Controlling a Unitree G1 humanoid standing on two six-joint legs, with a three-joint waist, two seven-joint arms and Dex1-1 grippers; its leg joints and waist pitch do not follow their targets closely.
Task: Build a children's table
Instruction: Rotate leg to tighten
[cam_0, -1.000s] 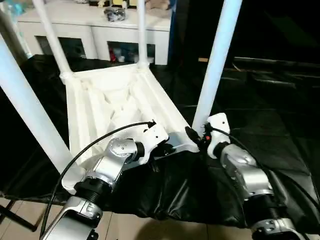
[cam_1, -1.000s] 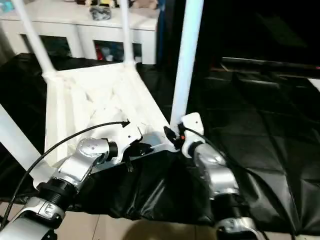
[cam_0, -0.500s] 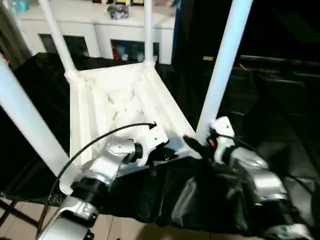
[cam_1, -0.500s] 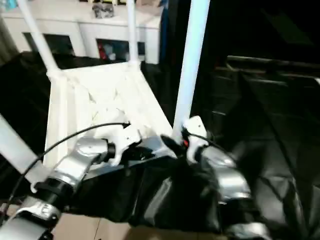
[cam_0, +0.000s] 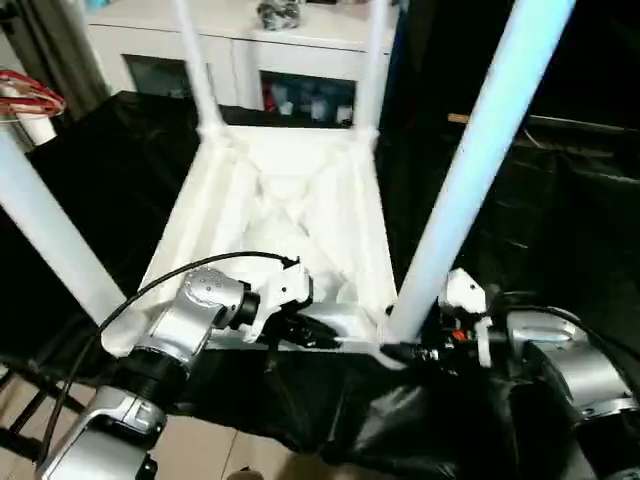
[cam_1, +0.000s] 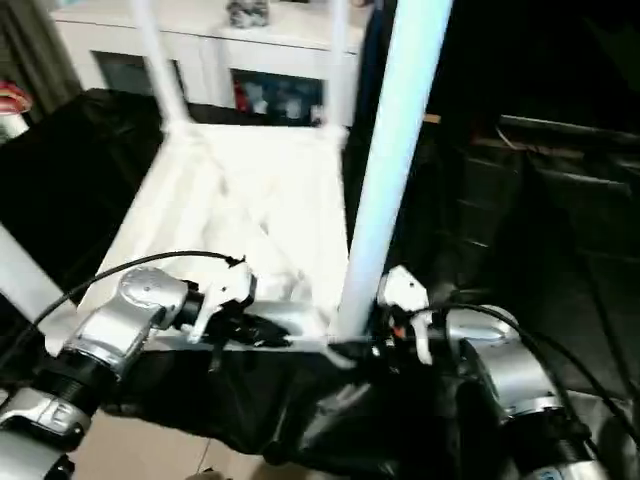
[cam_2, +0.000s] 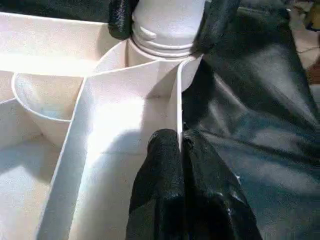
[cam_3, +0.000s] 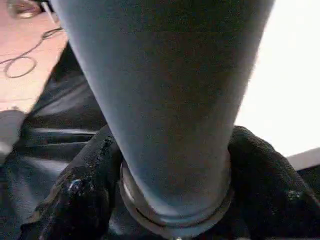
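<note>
white plastic throughout: the top (cam_0: 290, 190) lay upside down on a desk draped in black sheet (cam_0: 560, 230), ribbed underside facing up, with all four legs (cam_0: 478, 165) standing in the corner sockets and rising out of view.

the relation that mattered was at the near right corner. the right hand (cam_3: 170, 175) sat at the very base of that leg, one black finger on each side of the tube just above its ringed collar, closed around it. the leg's long axis ran straight up and away from the hand, roughly upright with a slight lean. the socket (cam_2: 150, 60) lay directly below the grip.

the left hand (cam_2: 175, 145) was just beside it, along the near edge. its two fingers were pressed together over the thin upright rim wall of the top (cam_2: 178, 100), pinching it. both hands were therefore at the same corner, the right on the leg, the left steadying the top.

in my judgement the leg was seated or nearly so; whether the collar had gone fully home could not be told. any further push would need to follow the leg's axis downward while the left hand held the top from sliding.

a white cabinet (cam_0: 270, 60) stood beyond the far edge, well apart.
</note>
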